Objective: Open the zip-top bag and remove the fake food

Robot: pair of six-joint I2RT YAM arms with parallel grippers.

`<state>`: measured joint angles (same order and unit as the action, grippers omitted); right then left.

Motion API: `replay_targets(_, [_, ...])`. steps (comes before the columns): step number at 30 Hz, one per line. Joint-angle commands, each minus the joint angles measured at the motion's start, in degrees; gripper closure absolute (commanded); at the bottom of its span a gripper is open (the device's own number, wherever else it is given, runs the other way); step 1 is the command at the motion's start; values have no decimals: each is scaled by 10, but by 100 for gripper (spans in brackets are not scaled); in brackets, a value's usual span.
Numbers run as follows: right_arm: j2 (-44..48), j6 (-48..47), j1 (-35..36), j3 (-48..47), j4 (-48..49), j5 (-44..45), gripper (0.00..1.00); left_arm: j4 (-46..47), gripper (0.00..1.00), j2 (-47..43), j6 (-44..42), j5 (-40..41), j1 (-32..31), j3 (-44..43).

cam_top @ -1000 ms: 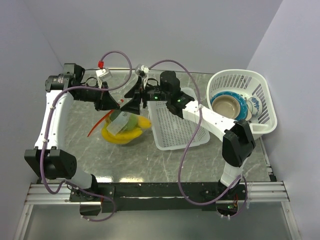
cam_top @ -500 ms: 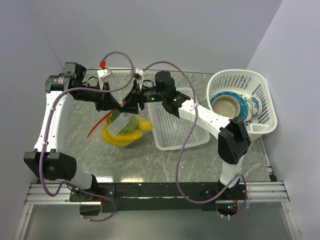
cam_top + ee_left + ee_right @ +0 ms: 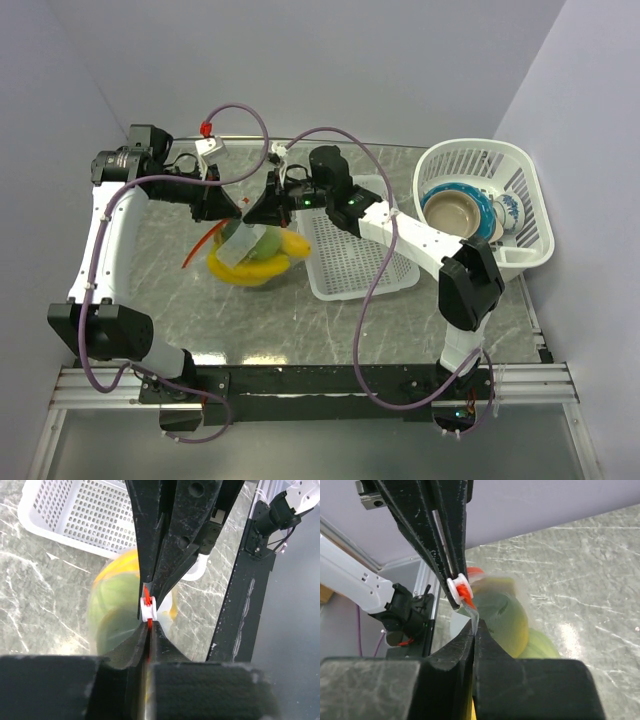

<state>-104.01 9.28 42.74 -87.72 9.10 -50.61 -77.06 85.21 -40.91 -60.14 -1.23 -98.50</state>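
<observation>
The zip-top bag [image 3: 243, 252] is hanging just left of the flat white basket [image 3: 350, 262], fake food [image 3: 264, 262] inside. My left end effector [image 3: 236, 213] is pinching its red zip strip [image 3: 146, 591], and my right end effector its clear plastic edge beside the slider. I am getting ready to pull it open.

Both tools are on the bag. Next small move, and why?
Probably open the left tool to let go and re-grip, while the right tool keeps holding the bag. Both are shut on the hanging zip-top bag, the white slider sits between their tips, and the fake food is inside.
</observation>
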Motion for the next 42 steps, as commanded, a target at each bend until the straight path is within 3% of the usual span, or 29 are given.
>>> replay_targets(1, [42,-17,-6,3,-7,18,100,19,63,-30,27,-35,-1,-9])
replay_targets(2, [43,-16,-6,3,-6,19,100,30,46,-32,40,-38,-1,-6])
replay_targets(4, [45,-17,-7,1,-9,18,100,74,25,-41,79,-52,-2,-5])
replay_targets(6, [44,-18,-6,-1,-14,17,100,123,15,-52,105,-61,-1,1])
replay_targets(8, [46,-19,-6,-1,-16,15,100,148,14,-59,133,-72,-1,10])
replay_targets(16, [53,-22,-6,1,-21,6,100,239,16,-44,170,-68,-1,59])
replay_targets(22, [59,-26,-6,4,-21,6,100,205,19,-12,138,-72,-2,49])
replay_targets(28, [53,-19,-6,-2,-18,2,100,222,29,-11,155,-89,0,50])
replay_targets(36, [55,-26,-6,-1,-25,7,100,195,57,-8,129,-89,0,51])
replay_targets(42, [50,-20,-6,-7,-22,8,100,162,61,5,104,-101,0,37])
